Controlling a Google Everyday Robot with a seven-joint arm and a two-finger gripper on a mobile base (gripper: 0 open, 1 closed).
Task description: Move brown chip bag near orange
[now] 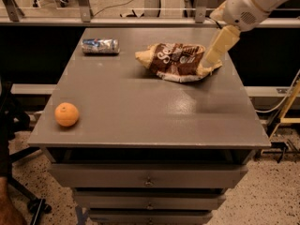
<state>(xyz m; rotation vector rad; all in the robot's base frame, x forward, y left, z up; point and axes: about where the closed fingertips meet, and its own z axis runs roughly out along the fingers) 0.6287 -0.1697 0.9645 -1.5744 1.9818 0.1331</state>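
The brown chip bag (pixel 176 61) lies crinkled on the far right part of the grey table (pixel 150 111), dark brown middle with white lettering and pale tan ends. The orange (pixel 66 114) sits near the table's front left corner, far from the bag. My gripper (pixel 212 59) hangs from the cream arm coming in from the upper right; its tip is at the bag's right end, close to or touching it.
A small silver-blue can (pixel 100 46) lies on its side at the far left of the table. Drawers (pixel 147 179) sit under the tabletop. A yellow frame (pixel 288 111) stands on the floor to the right. Chair legs show at the left.
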